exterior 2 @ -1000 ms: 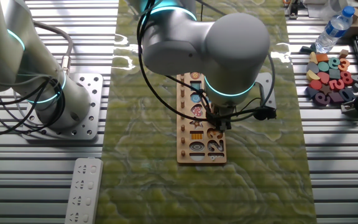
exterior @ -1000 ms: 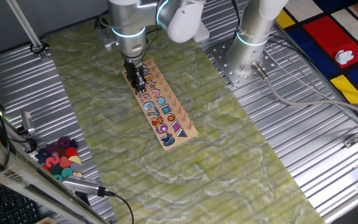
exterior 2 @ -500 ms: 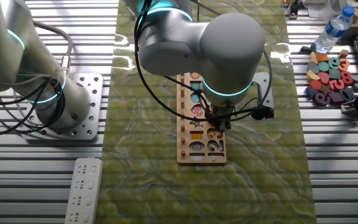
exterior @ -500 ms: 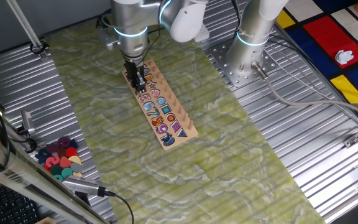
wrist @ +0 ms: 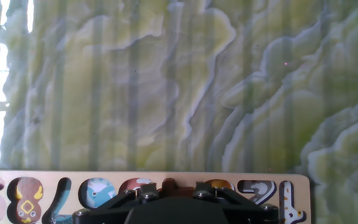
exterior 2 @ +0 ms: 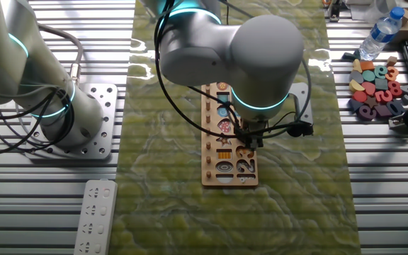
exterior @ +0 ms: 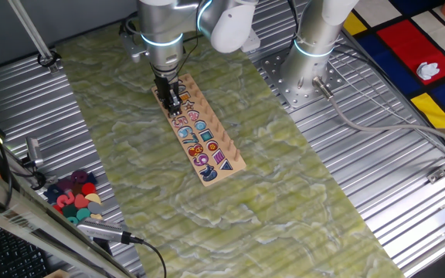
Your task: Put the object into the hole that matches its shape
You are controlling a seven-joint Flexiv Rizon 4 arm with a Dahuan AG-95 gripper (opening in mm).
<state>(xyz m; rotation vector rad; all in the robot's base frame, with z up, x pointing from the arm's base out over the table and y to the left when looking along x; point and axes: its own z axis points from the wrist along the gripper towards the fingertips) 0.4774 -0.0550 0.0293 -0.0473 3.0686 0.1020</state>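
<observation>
The wooden puzzle board lies slantwise on the green mat; it also shows in the other fixed view and along the bottom of the hand view. My gripper points straight down over the board's far end, low over its number row. In the hand view the gripper is shut on the object, a small dark red-brown piece. The piece sits between the fingertips, right at the board's surface among the empty holes. Its lower part is hidden by the gripper body.
A heap of pink, teal and yellow pieces lies off the mat. A second arm's base stands beside the mat. A water bottle and a white power strip lie on the metal table.
The arm shifted very slightly between one second ago and half a second ago. Since then nothing has visibly moved.
</observation>
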